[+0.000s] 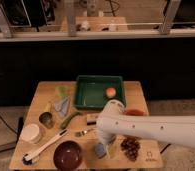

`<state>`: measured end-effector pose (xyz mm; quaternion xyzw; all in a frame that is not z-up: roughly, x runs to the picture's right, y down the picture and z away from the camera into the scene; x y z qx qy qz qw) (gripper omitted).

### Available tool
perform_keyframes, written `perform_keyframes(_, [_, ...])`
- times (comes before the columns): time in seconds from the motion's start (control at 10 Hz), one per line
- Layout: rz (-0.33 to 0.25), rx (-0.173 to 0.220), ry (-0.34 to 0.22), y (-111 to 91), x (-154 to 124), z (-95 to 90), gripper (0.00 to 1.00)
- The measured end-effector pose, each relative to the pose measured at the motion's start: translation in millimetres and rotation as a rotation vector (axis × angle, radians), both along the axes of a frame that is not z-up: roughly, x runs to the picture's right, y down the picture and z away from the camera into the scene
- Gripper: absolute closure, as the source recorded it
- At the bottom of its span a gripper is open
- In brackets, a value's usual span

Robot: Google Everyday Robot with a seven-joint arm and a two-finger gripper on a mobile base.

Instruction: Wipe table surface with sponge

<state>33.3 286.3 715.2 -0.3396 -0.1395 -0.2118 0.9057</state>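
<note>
**Pincer low over sponge, front of desk**

White arm (156, 129) stretches in from the right side and bends down near the front edge of the desk (45, 95). The pincer (108, 144) points downward, low over the sponge (100, 150). Spread or pressed together: cannot tell. Contact with the sponge: cannot tell either.

The sponge lies flat on the front half of the desk. It sits between a dark red bowl (68, 155) on one side and a dark clustered heap (130, 148) on the other.

At the back centre is a green tray (91, 95) with an orange ball (110, 92) in its right part.

On the left side are a white-handled brush (45, 146), a white cup (31, 133), a can (46, 119) and a green pod (68, 120). A small logo mark (150, 156) shows at the front right corner.
</note>
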Motion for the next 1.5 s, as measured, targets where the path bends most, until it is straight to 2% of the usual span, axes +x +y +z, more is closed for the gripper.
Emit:
perform_keyframes(0.6, [0.065,0.017,-0.018,21.7,11.8,22.5,0.2])
perform_keyframes(1.0, [0.069,-0.002,-0.036,33.0,10.4,38.0,0.2])
perform_keyframes(1.5, [0.074,-0.009,-0.042,32.4,11.7,43.6,0.2])
